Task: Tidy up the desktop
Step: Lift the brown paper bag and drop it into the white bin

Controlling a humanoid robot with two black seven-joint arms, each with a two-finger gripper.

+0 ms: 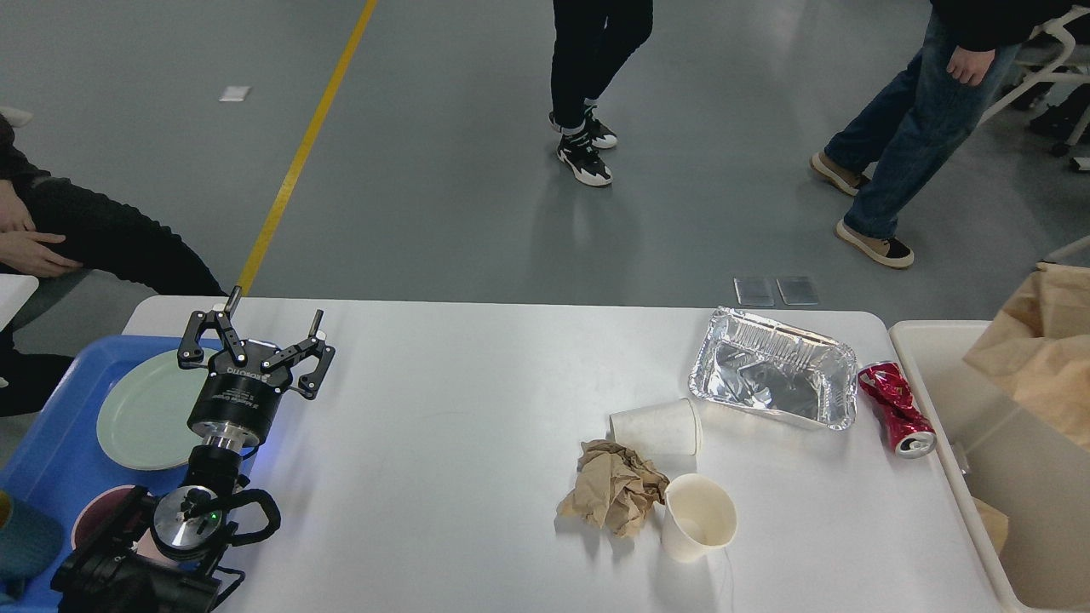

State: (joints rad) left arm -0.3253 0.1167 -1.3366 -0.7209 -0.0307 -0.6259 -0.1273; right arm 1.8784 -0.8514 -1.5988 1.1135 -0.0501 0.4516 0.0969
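Left gripper (253,336) hangs over the tabletop's (443,426) left edge by the tray (51,443), fingers spread wide, gripping nothing. Right gripper is out of view. Brown paper (1043,358) hangs above the bin (945,375). Cups, wad (613,495), foil pan (773,368) and can (896,409) lie right of centre.

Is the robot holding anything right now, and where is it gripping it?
The left gripper is open and empty. Brown paper hangs above the beige bin, but the right gripper is out of view, so the hold cannot be told.
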